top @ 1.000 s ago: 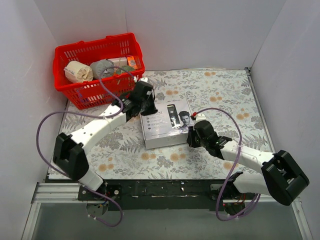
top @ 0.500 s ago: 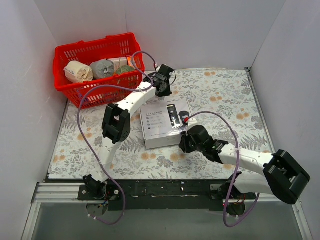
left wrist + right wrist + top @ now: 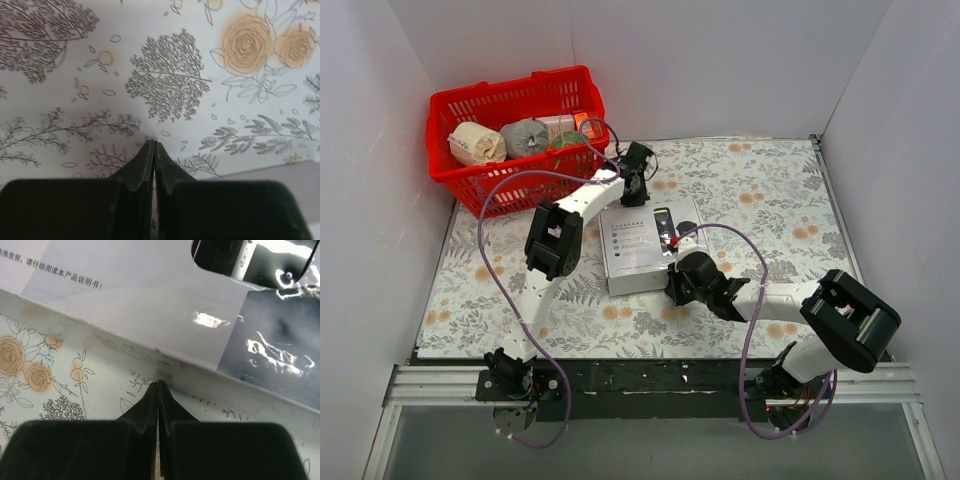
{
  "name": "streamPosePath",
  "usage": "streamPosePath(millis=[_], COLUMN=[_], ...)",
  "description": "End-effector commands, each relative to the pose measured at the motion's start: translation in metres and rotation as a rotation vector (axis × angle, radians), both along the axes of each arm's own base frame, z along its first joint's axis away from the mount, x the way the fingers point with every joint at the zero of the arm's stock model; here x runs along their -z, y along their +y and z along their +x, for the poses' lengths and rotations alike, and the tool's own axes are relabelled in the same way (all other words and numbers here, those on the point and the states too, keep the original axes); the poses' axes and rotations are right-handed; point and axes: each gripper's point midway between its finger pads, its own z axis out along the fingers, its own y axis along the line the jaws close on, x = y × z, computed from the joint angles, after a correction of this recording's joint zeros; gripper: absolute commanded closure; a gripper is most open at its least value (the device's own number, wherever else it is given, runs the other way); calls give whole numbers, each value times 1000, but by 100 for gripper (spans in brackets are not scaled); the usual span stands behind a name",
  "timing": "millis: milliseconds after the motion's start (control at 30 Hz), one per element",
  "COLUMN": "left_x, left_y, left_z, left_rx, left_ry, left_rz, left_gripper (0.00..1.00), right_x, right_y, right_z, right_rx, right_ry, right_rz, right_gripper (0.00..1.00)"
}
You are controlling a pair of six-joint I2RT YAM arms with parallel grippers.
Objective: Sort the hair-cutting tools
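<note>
The hair-cutting tools are hidden; only a printed clipper shows on the lid of the closed grey-white kit box (image 3: 638,248) in the middle of the floral mat. My left gripper (image 3: 635,194) is shut and empty, tips down on the mat just beyond the box's far edge. In the left wrist view the left gripper (image 3: 154,145) rests on the mat, with the box edge (image 3: 285,172) at lower right. My right gripper (image 3: 672,288) is shut and empty at the box's near right corner. In the right wrist view the right gripper (image 3: 160,384) touches the foot of the box wall (image 3: 150,305).
A red basket (image 3: 448,100) holding rolls and packets stands at the back left, close to the left arm. White walls close in the left, back and right sides. Purple cables loop over both arms.
The left arm came down to the mat just beyond the box's far edge. The right gripper slid left along the box's near edge and shut.
</note>
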Motion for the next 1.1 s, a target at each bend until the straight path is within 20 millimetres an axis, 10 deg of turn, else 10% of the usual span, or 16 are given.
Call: streamPosePath(millis=[0, 700, 1067], left_x=[-20, 29, -21], left_y=[-12, -24, -17], left_z=[-16, -123, -113], left_rx=[42, 151, 94], left_ry=[1, 148, 53], left_rz=[-63, -30, -40], left_gripper=[100, 100, 100], right_x=[9, 34, 12], right_y=[1, -25, -32], right_z=[8, 42, 25], right_rx=[46, 334, 299], right_ry=[-3, -60, -45], right_rz=[-29, -121, -133], right_gripper=[99, 99, 99])
